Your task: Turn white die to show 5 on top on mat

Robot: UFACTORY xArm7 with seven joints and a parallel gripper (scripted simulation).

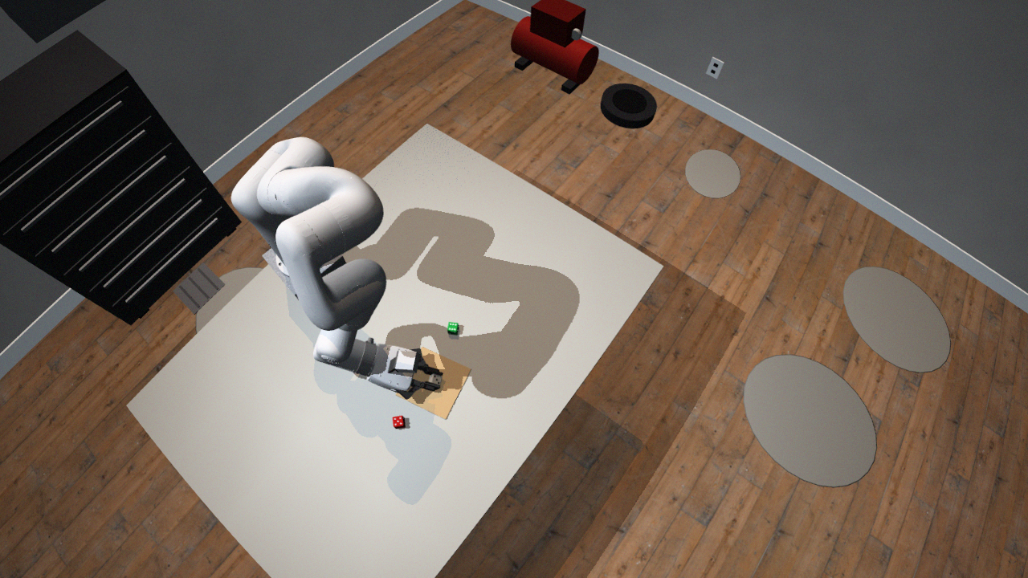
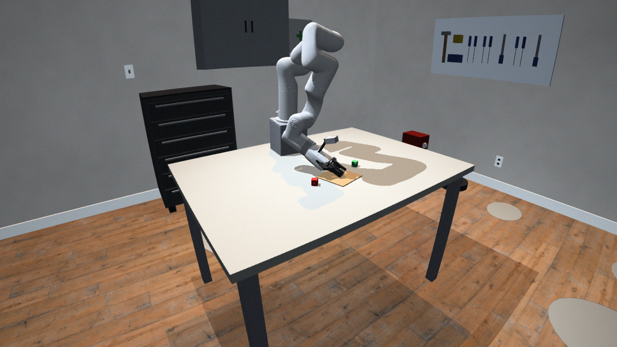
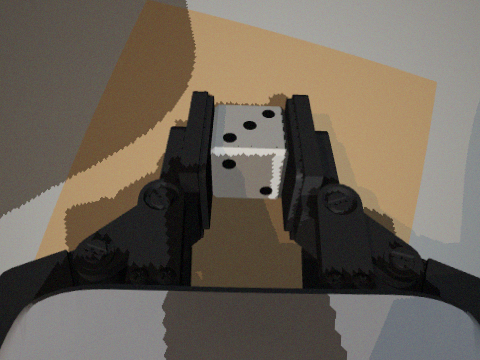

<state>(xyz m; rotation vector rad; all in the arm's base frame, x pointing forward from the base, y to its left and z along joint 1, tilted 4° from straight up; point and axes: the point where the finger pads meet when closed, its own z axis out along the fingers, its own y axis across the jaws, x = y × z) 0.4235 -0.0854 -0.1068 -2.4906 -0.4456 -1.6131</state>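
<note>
Gripper (image 1: 437, 378) (image 2: 340, 171) (image 3: 248, 124) pitched well over, pads clamped on white die (image 1: 436, 378) (image 3: 248, 150), which was over the mat (image 1: 457, 385) (image 2: 345, 181) (image 3: 360, 85); couldn't tell if its underside touched. Wrist cam showed 3 & 2, so 5 prob. on the hidden side opp. the 2. Reckoned the turn was under way, w/ 5 to come up. Best: firm grip, slow wrist rotation, low edge clear of mat, then square up & ease down flat before release; an early drop could tip it or drag mat. Red die (image 1: 398, 421) (image 2: 314, 181) & green die (image 1: 452, 328) (image 2: 354, 163) sat off mat, either side; needed a wide berth.
</note>
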